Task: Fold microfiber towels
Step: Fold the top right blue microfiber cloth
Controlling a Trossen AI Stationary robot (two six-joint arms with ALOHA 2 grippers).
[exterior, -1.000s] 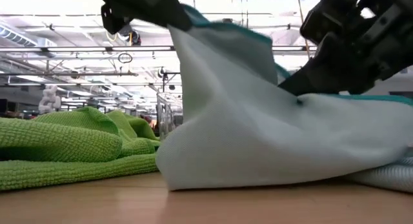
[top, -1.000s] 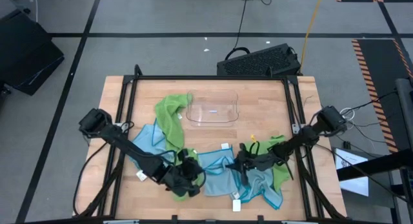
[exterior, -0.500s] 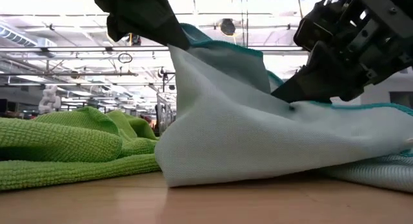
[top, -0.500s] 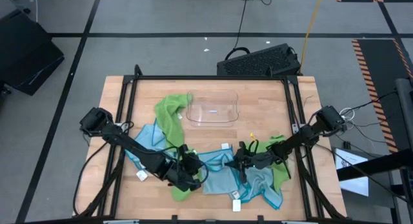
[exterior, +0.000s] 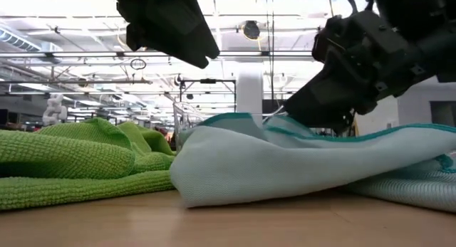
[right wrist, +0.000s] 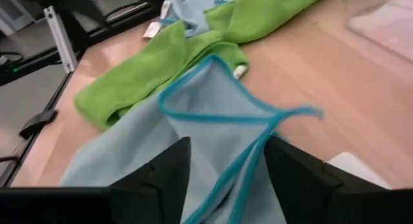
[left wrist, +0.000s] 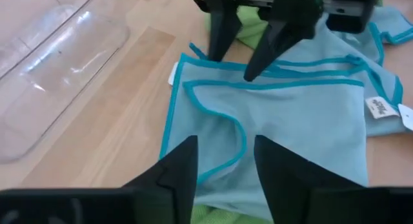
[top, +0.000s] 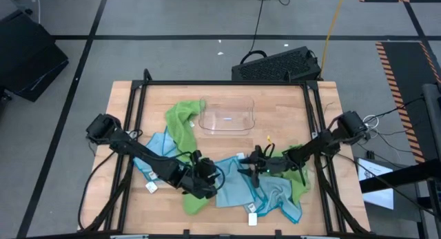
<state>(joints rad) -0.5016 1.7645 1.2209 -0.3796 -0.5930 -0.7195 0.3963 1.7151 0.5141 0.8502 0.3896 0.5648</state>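
Released a moment ago, the light blue towel point(top: 238, 187) now lies doubled at lower centre of the bench point(top: 275, 101), its long axis running front-back. Both the left gripper point(top: 207, 177) and right gripper point(top: 249, 164) hover, jaws apart. Other towels remain unfolded.

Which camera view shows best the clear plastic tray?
The high view: the whole clear plastic tray lies at the table's far middle. The left wrist view shows only part of it. The low and right wrist views show only part of it too.
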